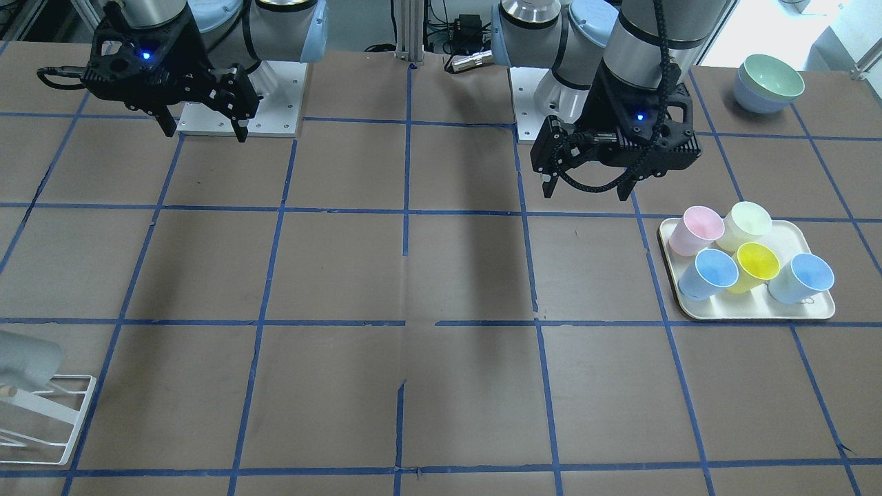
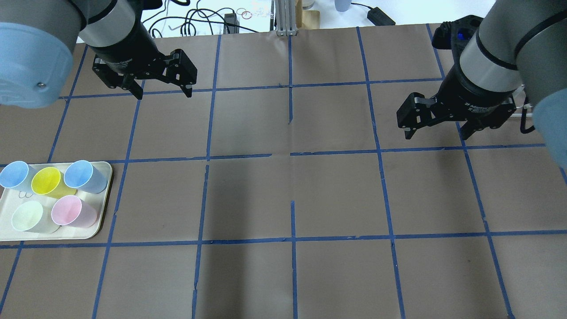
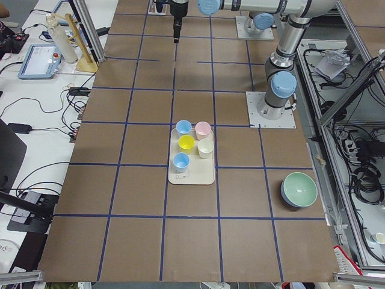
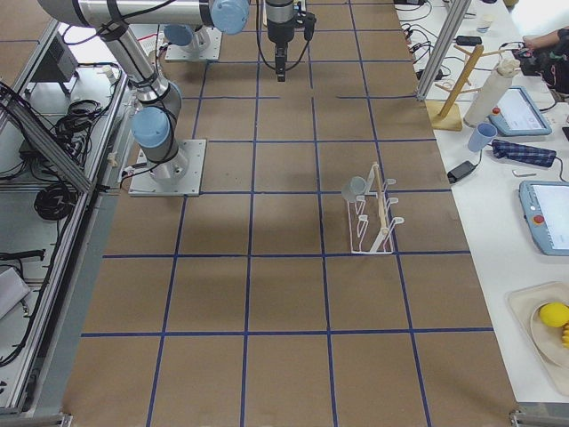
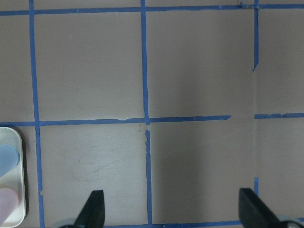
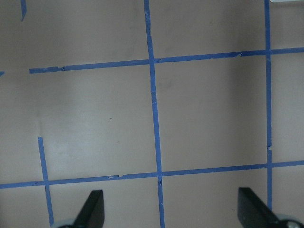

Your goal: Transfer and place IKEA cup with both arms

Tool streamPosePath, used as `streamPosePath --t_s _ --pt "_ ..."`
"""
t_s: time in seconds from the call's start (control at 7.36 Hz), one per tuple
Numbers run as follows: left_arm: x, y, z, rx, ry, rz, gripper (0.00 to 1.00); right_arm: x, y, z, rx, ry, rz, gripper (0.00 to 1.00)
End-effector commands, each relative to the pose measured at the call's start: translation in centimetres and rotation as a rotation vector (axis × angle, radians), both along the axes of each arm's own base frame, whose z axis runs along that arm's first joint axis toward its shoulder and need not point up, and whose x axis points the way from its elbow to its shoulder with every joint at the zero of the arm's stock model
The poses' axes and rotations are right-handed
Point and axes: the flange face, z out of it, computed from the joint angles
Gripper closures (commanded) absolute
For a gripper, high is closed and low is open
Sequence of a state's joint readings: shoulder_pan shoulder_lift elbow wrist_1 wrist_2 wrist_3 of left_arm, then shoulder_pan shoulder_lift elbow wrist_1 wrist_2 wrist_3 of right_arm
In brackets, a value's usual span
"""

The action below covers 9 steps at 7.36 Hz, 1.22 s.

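Observation:
The pale grey IKEA cup (image 1: 24,358) sits tipped on a white wire rack (image 1: 62,413) at the table's edge on my right side. It also shows in the exterior right view (image 4: 355,188). My right gripper (image 1: 205,134) hangs open and empty above the table near its base, well away from the cup. It shows open in the overhead view (image 2: 438,135) and in its wrist view (image 6: 172,211). My left gripper (image 1: 587,194) is open and empty above bare table, also in the overhead view (image 2: 164,94) and in its wrist view (image 5: 173,211).
A cream tray (image 1: 747,313) on my left side holds pink, pale green-cream, yellow and two light-blue cups; it also shows in the overhead view (image 2: 104,195). Stacked bowls (image 1: 768,83) stand near the left arm's base. Blue tape lines grid the brown table.

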<state>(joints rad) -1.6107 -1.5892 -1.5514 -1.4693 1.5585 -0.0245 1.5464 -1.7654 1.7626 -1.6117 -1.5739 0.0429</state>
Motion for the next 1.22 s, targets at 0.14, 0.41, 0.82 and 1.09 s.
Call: streamPosePath --t_s 0.14,0.41,0.82,1.09 --pt "0.0 -0.02 0.04 -0.002 0.0 0.002 0.0 0.12 0.08 0.08 -0.002 0.0 0.001 0.0" --pt "-0.02 -0.02 0.04 -0.002 0.002 0.001 0.0 0.23 0.15 -0.03 0.002 -0.005 0.0 0.0" --pt "-0.02 0.0 0.02 0.0 0.002 0.001 0.0 0.22 0.13 -0.01 0.001 -0.003 0.0 0.0" --pt "0.0 0.06 0.02 0.0 0.0 0.002 0.0 0.09 0.02 -0.28 0.013 -0.004 -0.015 0.0"
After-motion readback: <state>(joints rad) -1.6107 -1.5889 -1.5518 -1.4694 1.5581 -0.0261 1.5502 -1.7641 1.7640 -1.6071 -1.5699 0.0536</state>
